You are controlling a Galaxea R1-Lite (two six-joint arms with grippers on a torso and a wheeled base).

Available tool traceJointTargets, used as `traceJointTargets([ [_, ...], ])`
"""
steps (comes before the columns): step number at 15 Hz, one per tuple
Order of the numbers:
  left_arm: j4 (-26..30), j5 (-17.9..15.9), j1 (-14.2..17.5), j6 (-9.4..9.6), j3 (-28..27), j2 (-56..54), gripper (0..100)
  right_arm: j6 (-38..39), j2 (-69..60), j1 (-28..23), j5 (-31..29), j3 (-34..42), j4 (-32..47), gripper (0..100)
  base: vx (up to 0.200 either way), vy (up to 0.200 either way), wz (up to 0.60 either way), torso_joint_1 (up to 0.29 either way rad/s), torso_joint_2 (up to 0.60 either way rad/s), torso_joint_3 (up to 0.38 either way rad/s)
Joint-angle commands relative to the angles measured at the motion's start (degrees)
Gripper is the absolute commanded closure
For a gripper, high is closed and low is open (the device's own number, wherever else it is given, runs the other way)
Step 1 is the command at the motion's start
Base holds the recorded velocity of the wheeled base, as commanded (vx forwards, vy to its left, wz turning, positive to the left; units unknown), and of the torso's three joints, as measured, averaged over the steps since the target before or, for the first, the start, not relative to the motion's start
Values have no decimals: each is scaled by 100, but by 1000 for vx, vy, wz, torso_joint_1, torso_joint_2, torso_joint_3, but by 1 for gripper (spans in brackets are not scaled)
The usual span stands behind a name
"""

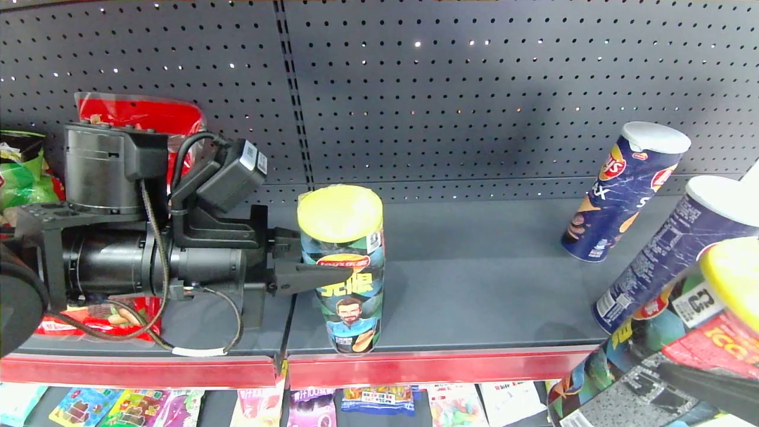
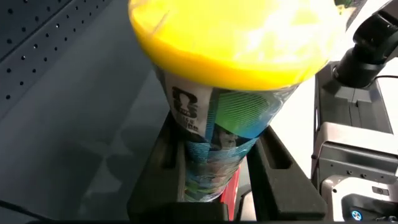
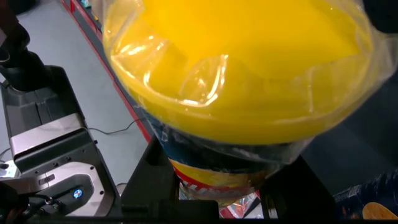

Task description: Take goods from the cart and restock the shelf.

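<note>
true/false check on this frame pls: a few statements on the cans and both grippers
1. The left gripper grips a yellow-lidded can. True.
2. That can lies on its side on the shelf. False: it stands upright near the front edge.
3. The two blue cans have yellow lids. False: their lids are white.
4. The right gripper holds a second yellow-lidded can. True.
5. A red bag sits at the back of the shelf. True.

Dark grey pegboard wall [image 1: 504, 89] spans 9 to 3 o'clock, light glinting through holes; red shelf edge [image 1: 439, 367] at 6.
</note>
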Motion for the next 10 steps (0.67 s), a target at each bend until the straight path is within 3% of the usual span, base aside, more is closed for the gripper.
traceJointTargets([
  [1, -10, -5, -2, 12, 38, -5, 100, -3, 26, 2, 3, -18, -4, 100, 0, 0, 0, 0, 0, 0],
  [2, -10, -14, -2, 39, 82, 4, 100, -3, 35, 2, 3, -18, -4, 100, 0, 0, 0, 0, 0, 0],
  [3, -10, 12, -2, 30, 73, 4, 0, -3, 53, 2, 3, -36, -4, 100, 0, 0, 0, 0, 0, 0],
  [8, -98, 100, 130, 39, 152, -23, 0, -12, 369, 10, 12, -282, -4, 100, 0, 0, 0, 0, 0, 0],
  [10, -133, 250, 165, 3, 548, -313, 0, -21, 782, 37, 12, -686, -4, 100, 0, 0, 0, 0, 0, 0],
])
